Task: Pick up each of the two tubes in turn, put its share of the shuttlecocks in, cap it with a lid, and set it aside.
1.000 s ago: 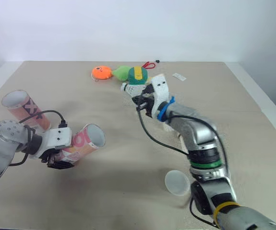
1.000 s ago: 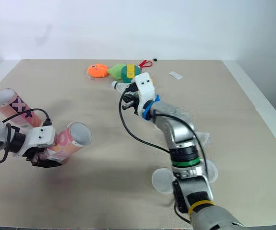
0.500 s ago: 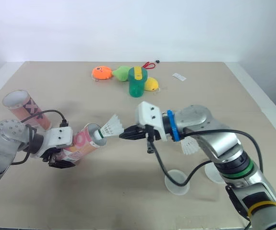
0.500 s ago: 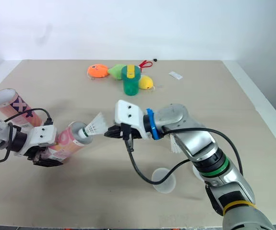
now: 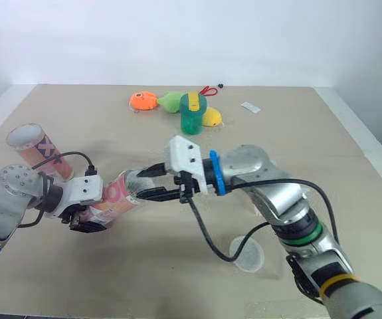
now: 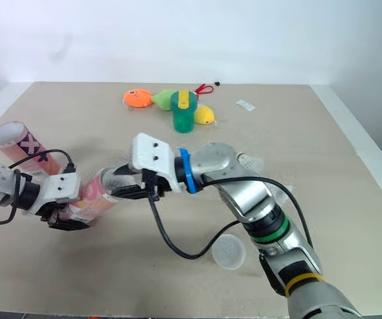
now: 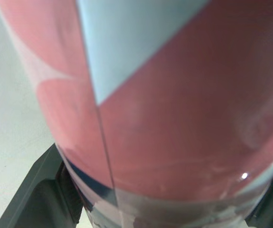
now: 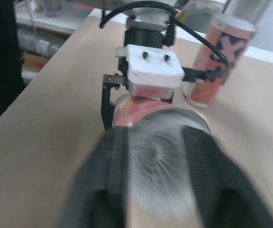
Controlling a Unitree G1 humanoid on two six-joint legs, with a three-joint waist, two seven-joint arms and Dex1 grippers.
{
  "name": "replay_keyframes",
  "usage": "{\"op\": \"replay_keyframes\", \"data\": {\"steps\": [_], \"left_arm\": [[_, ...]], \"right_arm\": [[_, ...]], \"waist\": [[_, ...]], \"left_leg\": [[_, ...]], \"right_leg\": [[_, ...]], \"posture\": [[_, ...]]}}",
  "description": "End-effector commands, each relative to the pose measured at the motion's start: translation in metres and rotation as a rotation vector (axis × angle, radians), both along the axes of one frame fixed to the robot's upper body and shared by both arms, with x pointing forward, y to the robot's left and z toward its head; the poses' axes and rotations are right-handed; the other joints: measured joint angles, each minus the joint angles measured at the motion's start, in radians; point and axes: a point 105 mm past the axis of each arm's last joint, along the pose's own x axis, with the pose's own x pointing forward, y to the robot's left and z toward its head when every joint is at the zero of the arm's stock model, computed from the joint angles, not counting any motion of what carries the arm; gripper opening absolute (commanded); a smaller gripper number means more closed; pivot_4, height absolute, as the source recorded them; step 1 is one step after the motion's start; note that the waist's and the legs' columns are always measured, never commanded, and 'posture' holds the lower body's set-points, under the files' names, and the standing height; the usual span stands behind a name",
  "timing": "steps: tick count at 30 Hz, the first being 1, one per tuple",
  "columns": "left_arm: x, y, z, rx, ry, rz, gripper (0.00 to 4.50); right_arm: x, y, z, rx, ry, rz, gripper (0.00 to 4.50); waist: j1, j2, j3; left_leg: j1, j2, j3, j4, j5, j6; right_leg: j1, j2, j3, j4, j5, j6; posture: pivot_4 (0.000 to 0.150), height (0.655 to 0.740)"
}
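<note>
A pink tube (image 5: 114, 195) lies tilted in my left gripper (image 5: 92, 214), which is shut on its lower end; its wall fills the left wrist view (image 7: 164, 95). My right gripper (image 5: 142, 183) is at the tube's mouth with its fingers spread open on either side of the rim. A white shuttlecock (image 8: 157, 152) sits inside the mouth, feathers outward, between the fingers. A second pink tube (image 5: 36, 150) stands upright at the far left. A clear lid (image 6: 229, 251) lies near the front. Another shuttlecock (image 6: 250, 161) lies behind my right arm.
At the back stand a green cup (image 5: 192, 114), an orange toy fish (image 5: 141, 101), a yellow toy (image 5: 211, 118), red scissors (image 5: 206, 90) and a white tag (image 5: 250, 106). The table's right edge (image 5: 370, 149) runs well to the right of my right arm.
My right gripper brought a shuttlecock from the back of the table to the tilted tube's mouth, pushed it inside, and its fingers have spread open. The left arm has kept the tube still.
</note>
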Motion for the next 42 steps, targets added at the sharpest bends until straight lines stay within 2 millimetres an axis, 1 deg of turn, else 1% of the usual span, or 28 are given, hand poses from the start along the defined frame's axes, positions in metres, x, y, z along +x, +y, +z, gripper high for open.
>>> {"op": "replay_keyframes", "data": {"steps": [1,2,3,5,6,7,9,10,12,13,16,17,20,22,23,25,29,34,40,42], "left_arm": [[-0.007,-0.007,-0.015,-0.014,0.053,-0.027,3.67],[-0.007,-0.007,-0.015,-0.013,0.054,-0.028,3.67],[-0.007,-0.007,-0.015,-0.012,0.056,-0.03,3.67],[-0.008,-0.007,-0.016,-0.01,0.06,-0.035,3.67],[-0.008,-0.007,-0.017,-0.009,0.061,-0.037,3.67],[-0.008,-0.007,-0.017,-0.01,0.063,-0.041,3.67],[-0.008,-0.008,-0.017,-0.011,0.066,-0.048,3.67],[-0.007,-0.008,-0.018,-0.01,0.068,-0.052,3.67],[-0.006,-0.009,-0.019,-0.009,0.071,-0.06,3.67],[-0.005,-0.01,-0.019,-0.01,0.073,-0.067,3.67],[-0.003,-0.013,-0.02,-0.013,0.076,-0.086,3.67],[-0.002,-0.015,-0.02,-0.013,0.077,-0.093,3.67],[0.0,-0.016,-0.02,-0.013,0.078,-0.103,3.67],[0.002,-0.017,-0.02,-0.013,0.077,-0.108,3.67],[0.002,-0.018,-0.02,-0.012,0.078,-0.111,3.67],[0.002,-0.018,-0.02,-0.013,0.079,-0.115,3.67],[0.002,-0.018,-0.019,-0.011,0.079,-0.117,3.67],[0.002,-0.018,-0.018,-0.012,0.076,-0.111,3.67],[-0.001,-0.016,-0.018,-0.019,0.075,-0.097,3.67],[-0.001,-0.016,-0.017,-0.022,0.073,-0.093,3.67]], "right_arm": [[-0.009,-0.034,0.016,0.139,0.019,-0.124,3.88],[-0.01,-0.044,0.014,0.155,0.027,-0.174,4.37],[-0.01,-0.058,0.012,0.173,0.029,-0.261,4.44],[-0.007,-0.082,0.011,0.208,0.008,-0.416,4.44],[-0.007,-0.089,0.011,0.218,0.002,-0.456,4.44],[-0.008,-0.102,0.01,0.236,-0.011,-0.517,4.44],[-0.011,-0.12,0.008,0.259,-0.03,-0.606,4.44],[-0.018,-0.133,-0.001,0.264,-0.014,-0.67,4.44],[-0.029,-0.149,-0.015,0.255,0.008,-0.765,4.44],[-0.036,-0.154,-0.023,0.248,0.026,-0.798,4.44],[-0.053,-0.157,-0.046,0.224,0.106,-0.848,4.44],[-0.057,-0.158,-0.053,0.218,0.136,-0.864,4.44],[-0.063,-0.161,-0.065,0.206,0.172,-0.903,4.44],[-0.064,-0.166,-0.074,0.199,0.193,-0.955,4.44],[-0.062,-0.172,-0.082,0.184,0.208,-1.007,4.44],[-0.058,-0.179,-0.091,0.166,0.217,-1.074,4.44],[-0.045,-0.186,-0.101,0.154,0.235,-1.148,4.44],[-0.027,-0.191,-0.102,0.196,0.248,-1.215,4.44],[-0.009,-0.19,-0.107,0.215,0.269,-1.257,4.44],[-0.004,-0.192,-0.109,0.22,0.276,-1.281,3.96]], "waist": [[0.005,0.0,0.0],[0.006,0.0,0.0],[0.007,0.0,0.0],[0.009,0.0,0.0],[0.008,0.001,0.0],[0.006,0.001,0.0],[0.009,0.001,0.0],[0.015,0.001,-0.001],[0.016,0.001,-0.001],[0.016,0.002,-0.001],[0.018,0.005,-0.003],[0.017,0.005,-0.003],[0.017,0.006,-0.003],[0.017,0.006,-0.003],[0.017,0.006,-0.003],[0.017,0.005,-0.004],[0.017,0.006,-0.004],[0.017,0.006,-0.004],[0.017,0.006,-0.004],[0.017,0.006,-0.004]], "left_leg": [[0.0,0.0,0.0,0.0,0.0,0.0],[0.0,0.0,0.0,0.0,0.0,0.0],[0.0,0.0,0.0,0.0,0.0,0.0],[0.0,0.0,0.0,-0.001,0.0,0.0],[0.0,0.0,0.0,-0.001,0.0,0.0],[0.001,0.0,0.001,-0.001,0.0,0.0],[0.001,0.0,0.0,-0.001,0.0,0.0],[0.002,0.0,0.0,-0.001,0.0,0.0],[0.002,0.0,0.0,-0.001,0.0,0.0],[0.001,0.0,0.002,-0.001,0.0,-0.001],[0.002,-0.001,0.0,-0.002,-0.001,0.0],[0.002,-0.001,0.0,-0.002,-0.001,0.0],[0.004,-0.001,0.0,-0.001,0.0,0.0],[0.007,-0.001,0.001,0.0,0.0,0.0],[0.01,0.0,0.0,0.0,0.0,0.0],[0.016,0.001,-0.001,-0.002,0.0,0.0],[0.016,-0.002,0.001,-0.003,-0.002,0.001],[0.015,-0.005,0.0,-0.003,-0.004,0.004],[0.013,-0.006,0.0,-0.005,-0.004,0.005],[0.012,-0.005,0.0,-0.005,-0.004,0.005]], "right_leg": [[0.0,0.0,0.0,0.0,0.0,0.0],[0.0,0.0,0.0,0.0,0.0,0.0],[0.0,0.0,0.0,0.0,0.0,0.0],[0.0,0.001,0.0,0.0,-0.001,0.0],[0.0,0.001,0.0,0.0,-0.001,0.0],[-0.001,0.002,0.0,0.0,-0.001,0.0],[0.0,0.002,0.0,0.0,-0.002,-0.004],[0.0,0.002,0.0,0.0,-0.002,-0.004],[0.001,0.002,-0.001,0.0,-0.004,-0.002],[0.0,0.002,0.001,-0.001,-0.004,-0.002],[0.001,0.001,0.001,-0.002,-0.004,0.001],[0.002,0.002,0.001,-0.002,-0.004,-0.001],[0.003,0.001,0.002,-0.002,-0.004,-0.002],[0.006,0.001,0.003,-0.004,-0.002,-0.002],[0.006,0.001,0.003,-0.007,-0.001,-0.001],[0.013,0.001,0.002,-0.014,-0.001,-0.002],[0.013,-0.007,0.002,-0.016,-0.001,-0.002],[0.014,-0.009,0.002,-0.017,-0.003,0.002],[0.016,-0.008,0.002,-0.016,-0.004,0.003],[0.016,-0.007,0.002,-0.016,-0.004,0.004]], "posture": [[0.15,0.74],[0.15,0.74],[0.15,0.74],[0.15,0.74],[0.15,0.74],[0.15,0.74],[0.15,0.74],[0.15,0.74],[0.15,0.74],[0.15,0.74],[0.15,0.74],[0.15,0.74],[0.15,0.74],[0.15,0.74],[0.15,0.74],[0.15,0.74],[0.15,0.74],[0.15,0.74],[0.15,0.74],[0.15,0.74]]}}
